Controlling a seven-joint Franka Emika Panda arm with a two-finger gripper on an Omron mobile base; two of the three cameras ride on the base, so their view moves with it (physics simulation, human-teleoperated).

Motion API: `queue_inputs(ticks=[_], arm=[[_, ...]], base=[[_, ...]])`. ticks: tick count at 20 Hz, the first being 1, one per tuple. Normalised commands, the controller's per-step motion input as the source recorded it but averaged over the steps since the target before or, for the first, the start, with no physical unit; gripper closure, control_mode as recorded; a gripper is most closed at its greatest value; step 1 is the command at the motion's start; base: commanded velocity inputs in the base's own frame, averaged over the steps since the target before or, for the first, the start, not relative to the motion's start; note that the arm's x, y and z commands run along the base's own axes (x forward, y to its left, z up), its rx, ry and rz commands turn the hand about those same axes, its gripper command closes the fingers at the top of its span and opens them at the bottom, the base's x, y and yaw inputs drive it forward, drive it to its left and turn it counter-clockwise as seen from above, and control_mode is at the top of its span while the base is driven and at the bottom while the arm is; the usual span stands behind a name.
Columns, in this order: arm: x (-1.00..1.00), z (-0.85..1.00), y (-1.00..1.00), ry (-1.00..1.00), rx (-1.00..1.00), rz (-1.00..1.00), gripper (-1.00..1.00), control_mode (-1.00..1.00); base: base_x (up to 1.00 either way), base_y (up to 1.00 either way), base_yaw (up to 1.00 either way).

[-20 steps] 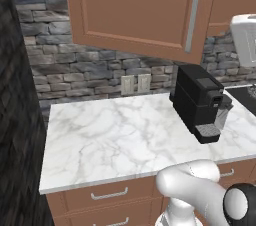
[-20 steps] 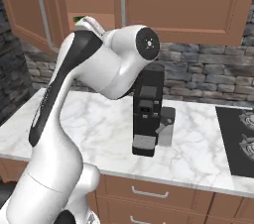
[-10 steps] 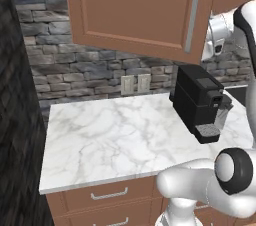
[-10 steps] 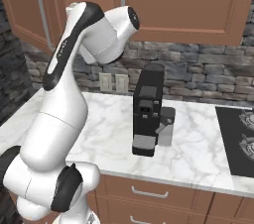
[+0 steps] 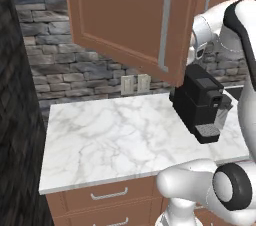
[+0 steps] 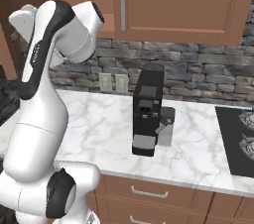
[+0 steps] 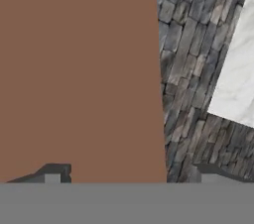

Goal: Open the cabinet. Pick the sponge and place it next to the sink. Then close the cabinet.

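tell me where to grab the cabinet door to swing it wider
Judging by its pose, grip the long vertical silver handle on the cabinet door, jaws either side of the bar, coming from the front. The door already hangs ajar and the bar stands off the panel.

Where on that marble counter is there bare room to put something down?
The widest free patch of the marble counter runs from its left edge to the black coffee machine, in front of the wall outlets. It is clear around the machine; the open cabinet door overhangs.
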Motion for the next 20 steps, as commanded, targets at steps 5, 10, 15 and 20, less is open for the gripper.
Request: queue_inputs(ticks=[5,10,15,20], arm=[[-0.82,-0.03,0.87,-0.1,-0.05,0.04,-1.0,-1.0],[-0.25,-0.07,-0.18,-0.02,-0.01,0.0,-1.0,-1.0],[0.13,0.13,-0.97,-0.12,-0.14,0.06,-1.0,-1.0],[0.72,0.41,-0.39,-0.38,-0.54,0.0,-1.0,-1.0]], base=[[0.0,0.0,0.0],[0.0,0.0,0.0],[0.0,0.0,0.0],[0.0,0.0,0.0]])
